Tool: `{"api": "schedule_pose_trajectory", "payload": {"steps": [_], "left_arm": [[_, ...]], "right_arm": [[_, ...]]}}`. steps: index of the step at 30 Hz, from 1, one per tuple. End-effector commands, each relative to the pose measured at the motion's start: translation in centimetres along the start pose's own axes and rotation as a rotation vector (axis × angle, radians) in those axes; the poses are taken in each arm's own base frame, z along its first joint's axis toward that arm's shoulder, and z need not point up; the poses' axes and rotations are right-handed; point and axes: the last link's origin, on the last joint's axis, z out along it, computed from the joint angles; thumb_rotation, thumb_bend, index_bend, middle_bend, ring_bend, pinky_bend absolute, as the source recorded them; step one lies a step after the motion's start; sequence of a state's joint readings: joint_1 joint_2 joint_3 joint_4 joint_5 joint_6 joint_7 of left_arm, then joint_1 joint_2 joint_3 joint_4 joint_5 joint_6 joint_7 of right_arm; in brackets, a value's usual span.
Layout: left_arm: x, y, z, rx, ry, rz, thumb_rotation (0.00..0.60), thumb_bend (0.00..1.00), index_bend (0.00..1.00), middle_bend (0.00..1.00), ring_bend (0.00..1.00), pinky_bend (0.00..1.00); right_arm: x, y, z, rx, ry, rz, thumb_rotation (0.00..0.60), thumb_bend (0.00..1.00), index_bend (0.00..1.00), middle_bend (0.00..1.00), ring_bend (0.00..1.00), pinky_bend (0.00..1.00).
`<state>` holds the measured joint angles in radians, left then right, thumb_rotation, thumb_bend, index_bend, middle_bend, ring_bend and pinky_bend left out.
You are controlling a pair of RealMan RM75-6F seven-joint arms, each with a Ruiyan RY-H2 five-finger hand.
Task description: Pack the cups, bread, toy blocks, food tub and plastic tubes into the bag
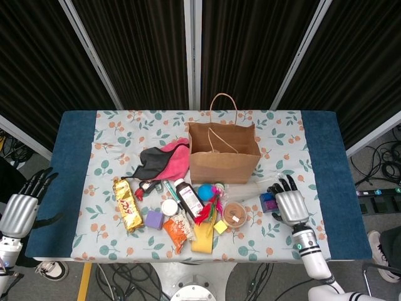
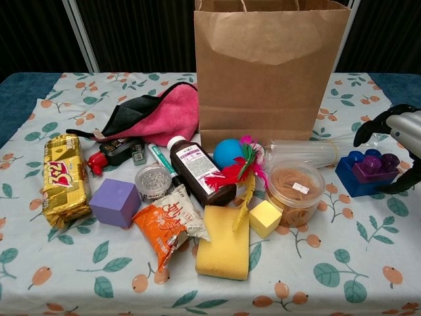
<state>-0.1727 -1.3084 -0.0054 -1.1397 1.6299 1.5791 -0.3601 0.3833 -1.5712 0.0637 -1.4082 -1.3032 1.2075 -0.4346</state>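
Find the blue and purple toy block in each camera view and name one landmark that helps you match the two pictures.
Head view: the toy block sits right of centre, just left of the right hand.
Chest view: the toy block lies near the right edge, under the right hand.
Shared landmark: the paper bag, behind it and to the left.

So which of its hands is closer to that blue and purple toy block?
The right. The right hand hovers right at the toy block, fingers spread over it. The left hand sits off the table's far left edge.
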Motion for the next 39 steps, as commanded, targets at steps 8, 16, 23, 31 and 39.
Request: {"api": "schedule_pose_trajectory", "payload": {"steps": [8, 16, 23, 31, 39], "left_arm": [[0.0, -0.2, 0.1, 0.004, -0.003, 0.000, 0.600, 0.03, 0.13, 0.16, 0.08, 0.20], [-0.1, -0.2, 0.0, 0.005, -0.002, -0.011, 0.600, 0.03, 0.13, 0.15, 0.08, 0.20], [-0.2, 0.2, 0.2, -0.007, 0.001, -0.019, 0.600, 0.03, 0.13, 0.16, 0.08, 0.20], [0.3, 0.0, -0.1, 0.001, 0.013, -0.016, 0.600, 0.03, 0.13, 0.15, 0.08, 0.20], [0.0, 0.2, 0.2, -0.005, 0.010, -0.019, 0.600, 0.03, 0.13, 0.15, 0.08, 0.20]], "right_arm": [[-0.8, -0.9, 0.5, -0.001, -0.027, -0.004, 0.600, 0.01, 0.32, 0.29, 0.12, 0.05], [-0.4, -0.9, -1.4, 0.012, -0.010, -0.006, 0.600, 0.04, 0.32, 0.32, 0.13, 0.05], [-0.3, -1.1, -3.5, 0.027, -0.021, 0.003, 0.600, 0.05, 0.32, 0.33, 0.14, 0.05], [-0.1, -0.9, -3.1, 0.002, 0.008, 0.022, 0.600, 0.05, 0.32, 0.32, 0.14, 0.05], [0.3, -0.6, -1.7, -0.021, 0.009, 0.018, 0.600, 0.05, 0.32, 0.32, 0.14, 0.05]]}}
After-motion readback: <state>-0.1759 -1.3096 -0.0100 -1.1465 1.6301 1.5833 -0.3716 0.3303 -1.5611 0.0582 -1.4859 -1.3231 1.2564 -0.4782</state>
